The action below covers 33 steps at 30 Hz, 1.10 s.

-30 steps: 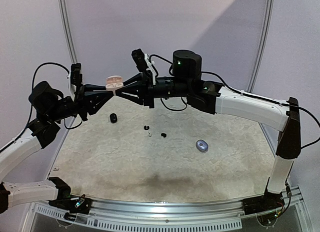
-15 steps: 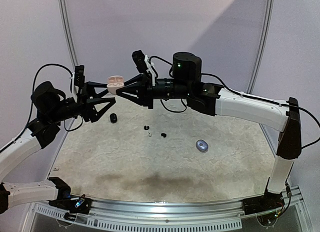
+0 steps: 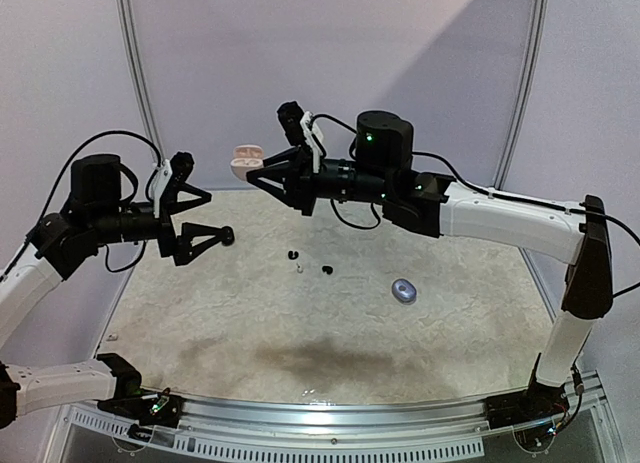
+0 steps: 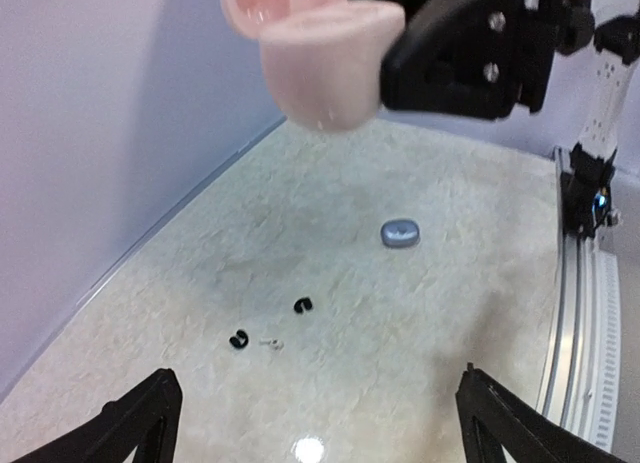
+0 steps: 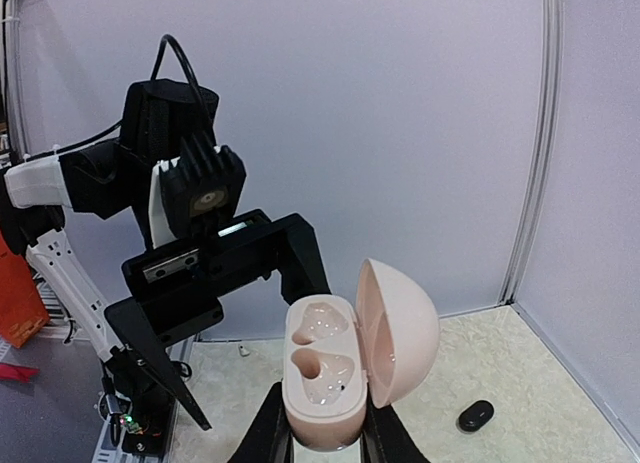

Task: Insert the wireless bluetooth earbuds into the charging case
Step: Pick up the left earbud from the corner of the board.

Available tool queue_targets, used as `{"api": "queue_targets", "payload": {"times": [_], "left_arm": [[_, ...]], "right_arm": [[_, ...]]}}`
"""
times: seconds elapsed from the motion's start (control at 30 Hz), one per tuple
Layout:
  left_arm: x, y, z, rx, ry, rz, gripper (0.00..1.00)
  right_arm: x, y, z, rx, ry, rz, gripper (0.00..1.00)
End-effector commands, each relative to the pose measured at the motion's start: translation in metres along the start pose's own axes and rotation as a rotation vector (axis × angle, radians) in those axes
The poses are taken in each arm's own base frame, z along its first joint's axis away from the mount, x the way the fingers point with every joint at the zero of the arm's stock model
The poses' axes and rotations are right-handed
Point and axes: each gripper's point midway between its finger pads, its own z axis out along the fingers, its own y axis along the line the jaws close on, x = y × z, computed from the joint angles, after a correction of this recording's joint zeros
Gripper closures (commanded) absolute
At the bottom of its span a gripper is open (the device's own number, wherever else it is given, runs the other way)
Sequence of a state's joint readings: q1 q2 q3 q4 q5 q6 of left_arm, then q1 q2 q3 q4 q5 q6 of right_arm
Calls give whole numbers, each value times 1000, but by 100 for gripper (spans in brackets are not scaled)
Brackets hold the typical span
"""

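The right pincer (image 5: 320,438) holds the pink case (image 5: 345,373) up in the air, its two fingers clamped on the lower half. The lid stands open and both moulded wells show empty in the right wrist view. In the top view the case (image 3: 243,160) hangs high at about 11 o'clock of the worktop (image 3: 330,343). The left pincer (image 3: 205,215) is spread wide and holds nothing, well apart from the case at its 7 o'clock.

The step in hand looks like the case made ready, opened and presented, with no bud fetched yet. Two black buds (image 3: 327,271) and a whitish one (image 3: 300,268) lie near the worktop's centre, a touch toward 12 o'clock. A grey case (image 3: 404,289) sits at 3 o'clock of them, and a black case (image 3: 228,236) lies at their 10 o'clock.

Next, the left pincer likely needs to drop to a bud and narrow on it finely, since the buds are tiny. The case would then have to be held steady and level with the wells facing up.
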<state>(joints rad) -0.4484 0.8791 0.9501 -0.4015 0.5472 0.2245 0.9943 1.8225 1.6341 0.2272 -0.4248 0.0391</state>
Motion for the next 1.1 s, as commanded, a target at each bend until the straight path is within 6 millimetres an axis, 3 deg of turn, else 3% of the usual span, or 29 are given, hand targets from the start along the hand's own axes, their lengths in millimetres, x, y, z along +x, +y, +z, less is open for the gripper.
{"api": "queue_targets", "payload": {"times": [0.0, 0.1, 0.17, 0.23, 0.37, 0.43, 0.5, 0.63, 0.8, 1.07], "left_arm": [[48, 1, -18, -9, 283, 64, 2], [75, 1, -26, 36, 439, 73, 2], [107, 1, -37, 77, 617, 42, 3], [141, 17, -50, 75, 814, 22, 6], [196, 64, -95, 51, 1182, -85, 12], [213, 84, -121, 12, 1329, -161, 12], [229, 89, -143, 16, 1438, -210, 15], [263, 88, -182, 24, 1537, -201, 30], [306, 89, -219, 21, 1559, -236, 33], [356, 87, -240, 83, 1565, -245, 32]], "right_arm": [[-17, -12, -12, 44, -57, -32, 100], [-16, -19, -16, 57, -61, -27, 100], [-13, -22, -17, 62, -51, -30, 100], [-9, -22, -19, 64, -45, -41, 100], [-2, -20, -21, 63, -30, -74, 100], [2, -19, -22, 57, -17, -81, 100], [6, -18, -21, 49, -3, -85, 100], [8, -16, -21, 38, 23, -97, 100], [8, -16, -20, 33, 33, -98, 100], [6, -16, -18, 29, 44, -65, 100]]}}
